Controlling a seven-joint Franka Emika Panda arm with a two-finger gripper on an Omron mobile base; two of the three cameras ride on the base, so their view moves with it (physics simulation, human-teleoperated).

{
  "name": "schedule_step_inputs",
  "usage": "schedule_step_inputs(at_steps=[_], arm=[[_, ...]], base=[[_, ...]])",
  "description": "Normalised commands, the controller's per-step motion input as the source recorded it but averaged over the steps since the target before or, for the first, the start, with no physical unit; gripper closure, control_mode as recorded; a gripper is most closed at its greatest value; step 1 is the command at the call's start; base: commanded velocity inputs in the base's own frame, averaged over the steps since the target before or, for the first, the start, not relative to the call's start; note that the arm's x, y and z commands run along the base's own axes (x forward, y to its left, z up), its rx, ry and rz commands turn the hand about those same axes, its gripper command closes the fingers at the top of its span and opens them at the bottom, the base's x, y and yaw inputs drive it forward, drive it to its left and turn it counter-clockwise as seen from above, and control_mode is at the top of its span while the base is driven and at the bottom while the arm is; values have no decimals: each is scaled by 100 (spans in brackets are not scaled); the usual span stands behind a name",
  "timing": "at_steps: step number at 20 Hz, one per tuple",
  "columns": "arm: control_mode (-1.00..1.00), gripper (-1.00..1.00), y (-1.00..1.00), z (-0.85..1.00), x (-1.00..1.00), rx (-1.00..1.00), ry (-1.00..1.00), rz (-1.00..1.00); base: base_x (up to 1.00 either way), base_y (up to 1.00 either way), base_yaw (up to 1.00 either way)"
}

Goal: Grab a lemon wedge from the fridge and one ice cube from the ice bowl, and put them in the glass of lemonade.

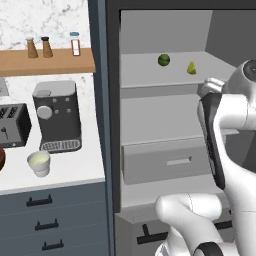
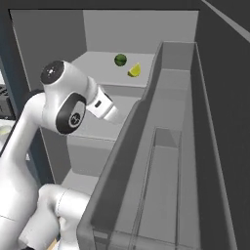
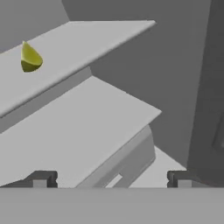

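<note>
The fridge [image 1: 112, 100] stands open, pale grey inside. On its upper shelf lies the small yellow-green lemon wedge [image 1: 191, 68] [image 2: 134, 71] [image 3: 29, 59], next to a dark green round fruit [image 1: 163, 60] [image 2: 120, 60]. My gripper [image 3: 111, 179] is open with nothing between its fingertips [image 3: 43, 179]. It is inside the fridge at middle-shelf height, below and to the right of the wedge and well apart from it. The glass of lemonade [image 1: 39, 163] stands on the counter to the left of the fridge. The reddish-brown ice bowl [image 1: 1, 157] shows as a sliver at the left edge.
The fridge door [image 2: 171, 146] with its bins stands open on the right, close beside the arm. A drawer front [image 1: 167, 161] [image 3: 127, 164] sits under the middle shelf. A coffee machine [image 1: 57, 116] and toaster [image 1: 12, 125] stand behind the glass; shakers line a wooden shelf [image 1: 47, 61].
</note>
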Motion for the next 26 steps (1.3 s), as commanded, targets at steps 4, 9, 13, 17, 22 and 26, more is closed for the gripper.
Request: schedule_step_inputs(at_steps=[4,9,13,17,22,26], arm=[[-100,-100,-24,64,29,-4,-11,20],[-100,-100,-2,61,34,-2,4,32],[-100,-100,38,19,29,-23,19,18],[-100,-100,4,-7,0,-5,-6,0],[-100,-100,0,-24,27,0,-17,0],[-100,-100,0,-6,69,0,-4,0]], base=[[0,0,0],[0,0,0],[0,0,0],[0,0,0],[0,0,0],[0,0,0]])
